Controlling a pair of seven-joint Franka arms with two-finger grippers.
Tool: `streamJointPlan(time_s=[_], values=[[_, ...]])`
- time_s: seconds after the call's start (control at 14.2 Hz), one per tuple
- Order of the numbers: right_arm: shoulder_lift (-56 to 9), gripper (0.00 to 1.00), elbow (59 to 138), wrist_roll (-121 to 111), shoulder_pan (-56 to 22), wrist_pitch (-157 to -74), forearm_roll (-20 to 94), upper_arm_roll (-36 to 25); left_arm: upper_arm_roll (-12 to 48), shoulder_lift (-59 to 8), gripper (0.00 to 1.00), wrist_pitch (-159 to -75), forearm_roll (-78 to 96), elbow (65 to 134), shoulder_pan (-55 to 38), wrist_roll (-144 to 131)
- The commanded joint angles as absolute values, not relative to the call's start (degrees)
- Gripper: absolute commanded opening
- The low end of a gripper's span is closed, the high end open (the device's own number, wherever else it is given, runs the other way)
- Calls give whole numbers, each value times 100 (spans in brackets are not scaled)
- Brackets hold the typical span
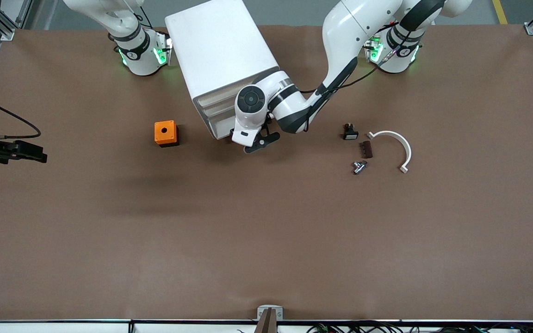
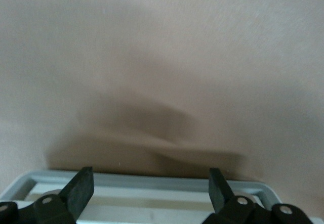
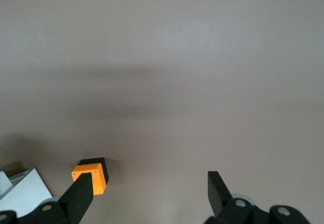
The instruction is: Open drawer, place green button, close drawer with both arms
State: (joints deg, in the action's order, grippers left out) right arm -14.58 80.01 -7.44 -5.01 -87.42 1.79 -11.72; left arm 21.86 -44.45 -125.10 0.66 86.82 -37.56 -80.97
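Nearest the front camera lay the small cylindrical button (image 1: 359,167), loose on the brown table (image 1: 266,231) toward the left arm's end; its cap colour was hard to tell. It lay well apart from the cabinet and was evidently waiting for the drawer to open first. Just beside it lay a dark brown ridged block (image 1: 366,149), a white curved plastic arc (image 1: 398,141) and a small black part with a white face (image 1: 350,133).

The right gripper (image 1: 33,153) (image 3: 152,181) waited over the table's right-arm end with its fingers spread. An orange cube with a hole (image 1: 165,133) (image 3: 92,176) stood beside the cabinet.

The left gripper (image 1: 261,141) (image 2: 151,178) hung low in front of the big white rounded cabinet (image 1: 222,51). Its fingers were spread over the rim of the lowest white tray-like drawer (image 1: 222,131) (image 2: 30,183), apparently ready to hook and pull it.
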Motion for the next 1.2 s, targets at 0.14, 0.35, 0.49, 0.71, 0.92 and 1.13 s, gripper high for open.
streamJointPlan(time_s=[0.14, 0.35, 0.49, 0.71, 0.92, 1.13], values=[[-1433, 100, 7954, -809, -387, -8675, -176, -1116, 2232, -4412, 100, -12568, 843, 8833, -3788, -8165], [-1433, 100, 7928, -800, -255, -8675, -184, -1107, 2232, -4456, 100, -12586, 1238, 8903, -3797, -8147], [-1389, 100, 7919, -756, -316, -8675, -176, -1090, 2233, -4456, 100, -12586, 1414, 8903, -3788, -8139], [-968, 100, 8050, -756, -325, -8543, -44, -1063, 2232, -4430, 100, -12595, 1415, 8903, -3788, -8060], [-687, 100, 8401, -756, -282, -8613, -44, -1063, 2224, -4369, 100, -12586, 1345, 8851, -3683, -8024], [-361, 100, 8788, -756, -238, -8806, -44, -1090, 2145, -4237, 99, -12534, 1196, 8781, -3455, -8094]])
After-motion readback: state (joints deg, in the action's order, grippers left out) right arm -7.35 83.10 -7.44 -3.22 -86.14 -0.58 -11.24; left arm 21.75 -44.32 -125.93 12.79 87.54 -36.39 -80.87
